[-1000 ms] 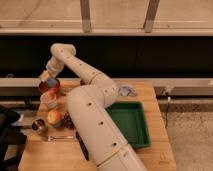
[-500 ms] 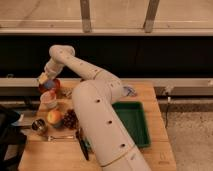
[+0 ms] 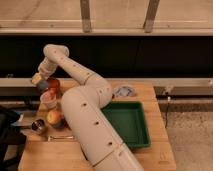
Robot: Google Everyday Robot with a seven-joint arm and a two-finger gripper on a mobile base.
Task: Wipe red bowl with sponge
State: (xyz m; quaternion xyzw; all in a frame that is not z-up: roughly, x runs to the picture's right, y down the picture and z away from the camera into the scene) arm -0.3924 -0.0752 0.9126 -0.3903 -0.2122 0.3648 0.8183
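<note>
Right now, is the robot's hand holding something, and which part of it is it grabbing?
It looks like the gripper, at the table's far left corner above the red bowl, carries a blue-grey sponge. Which part it grips cannot be told.

Taking the claw (image 3: 38, 80) at the far left table edge as our reference, we see a green rectangular plastic tray (image 3: 127, 122) well to its right and nearer us. A crumpled grey cloth (image 3: 124, 91) lies right of it. Below it sit a round orange-red fruit (image 3: 54, 117), a small metal cup (image 3: 38, 125) and a metal spoon (image 3: 59, 137).
</note>
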